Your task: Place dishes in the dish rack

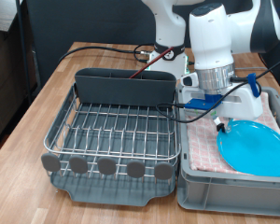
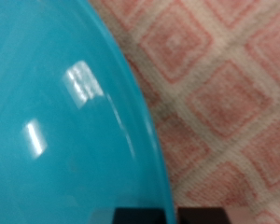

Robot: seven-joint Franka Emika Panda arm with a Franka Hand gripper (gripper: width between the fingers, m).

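Low over the grey cloth-lined bin (image 1: 198, 179), the two-finger claw (image 1: 221, 122) hangs right at the far left edge of the round light-blue plate (image 1: 255, 147), which lies flat on the pink checked cloth (image 1: 204, 147) inside that bin. Its fingers are closed, though the exterior view shows them only as a small pale shape, and the wrist view catches just two dark tips (image 2: 129, 216) at the frame edge, seemingly either side of the plate's rim (image 2: 149, 159). The rim is clamped between them.

Off to the claw's side, towards the exterior view's left, stands the wide silver wire dish rack (image 1: 112, 131) on its dark grey tray, with the tall grey caddy (image 1: 124, 87) along the back and round grey end caps (image 1: 105, 166) along the front. No dish shows in the rack, so the work looks to be at its beginning.

By my reckoning, the step in hand is taking the plate by its rim. Doing it well likely means one finger sliding under the lip and one above it, biting squarely. The glossy glaze looks slippery, and a shallow pinch might let it slip. The soft cloth beneath may also bunch up and get caught.
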